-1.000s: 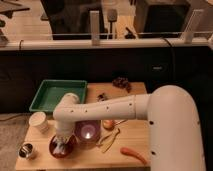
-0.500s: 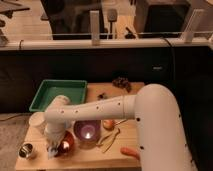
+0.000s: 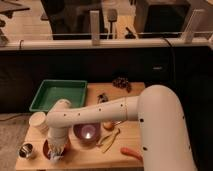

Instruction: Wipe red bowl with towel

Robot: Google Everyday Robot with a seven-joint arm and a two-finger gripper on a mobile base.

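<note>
The red bowl (image 3: 48, 148) sits at the front left of the wooden table (image 3: 95, 156). My gripper (image 3: 57, 151) points down into the bowl, at the end of the white arm (image 3: 100, 114) that reaches in from the right. A pale towel (image 3: 56, 155) shows under the gripper, inside the bowl. The arm's wrist hides most of the bowl and the towel.
A purple bowl (image 3: 86, 134) stands just right of the red bowl. A metal cup (image 3: 26, 151) and a white cup (image 3: 37, 121) are to its left. A green tray (image 3: 59, 94) lies behind. A banana peel (image 3: 111, 139), a carrot (image 3: 131, 152) and a dark cluster (image 3: 121, 83) lie to the right.
The arm's elbow has swung and the wrist has shifted a little over the red bowl. The gripper stays down in the bowl with the towel.
</note>
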